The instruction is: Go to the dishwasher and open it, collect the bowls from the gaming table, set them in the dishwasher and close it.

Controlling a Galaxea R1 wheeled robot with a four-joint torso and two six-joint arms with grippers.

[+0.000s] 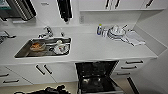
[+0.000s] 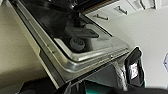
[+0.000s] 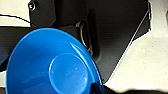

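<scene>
Dishwasher [image 1: 96, 76] open below tabletop [image 1: 100, 47], door dropped flat for loading. We've got blue bowl [image 3: 53, 65] up close at right tool, probably gripped; left tool's state, can't tell.

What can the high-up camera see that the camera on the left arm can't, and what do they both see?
The head view alone shows the white counter, the sink with dishes in it, the tap and the stack of dishes near the corner.

The left wrist view alone shows, up close, the metal edge of the lowered door and a round grey part set into its inner side.

Both show the open dishwasher with its door folded down, and white drawers with dark handles beside it.
</scene>
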